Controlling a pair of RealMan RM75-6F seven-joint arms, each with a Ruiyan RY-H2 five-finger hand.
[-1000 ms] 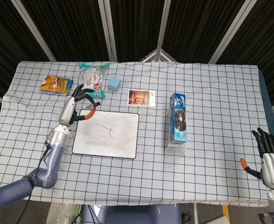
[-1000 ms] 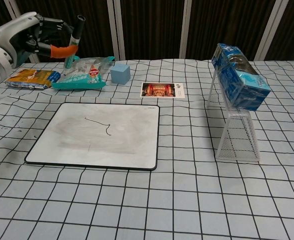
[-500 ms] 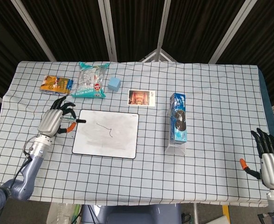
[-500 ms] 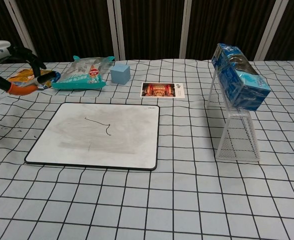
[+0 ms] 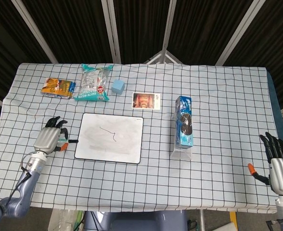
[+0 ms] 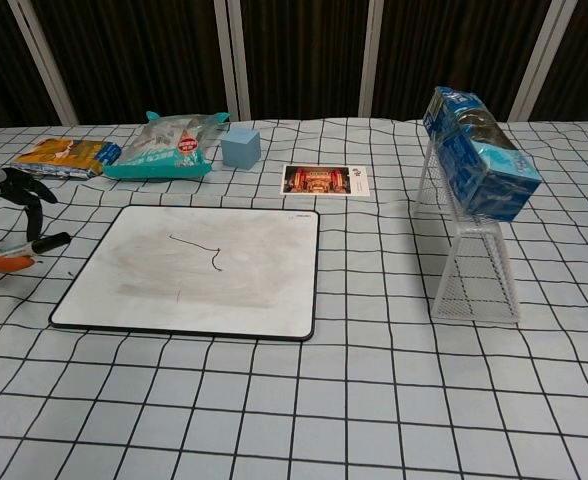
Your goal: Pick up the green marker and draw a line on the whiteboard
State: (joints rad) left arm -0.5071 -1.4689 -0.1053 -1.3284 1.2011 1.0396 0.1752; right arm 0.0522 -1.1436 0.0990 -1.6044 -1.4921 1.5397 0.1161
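Green-bodied, black-capped marker pinched in the left hand between orange-tipped thumb and dark fingers, lying roughly level, cap end toward the board. Low over the checked white tablecloth, just beside the left edge of the rectangular black-rimmed whiteboard, apart from it. Thin dark squiggle near the board's middle. Far at the right table edge: right hand, level, palm down, fingers spread, holding nothing.
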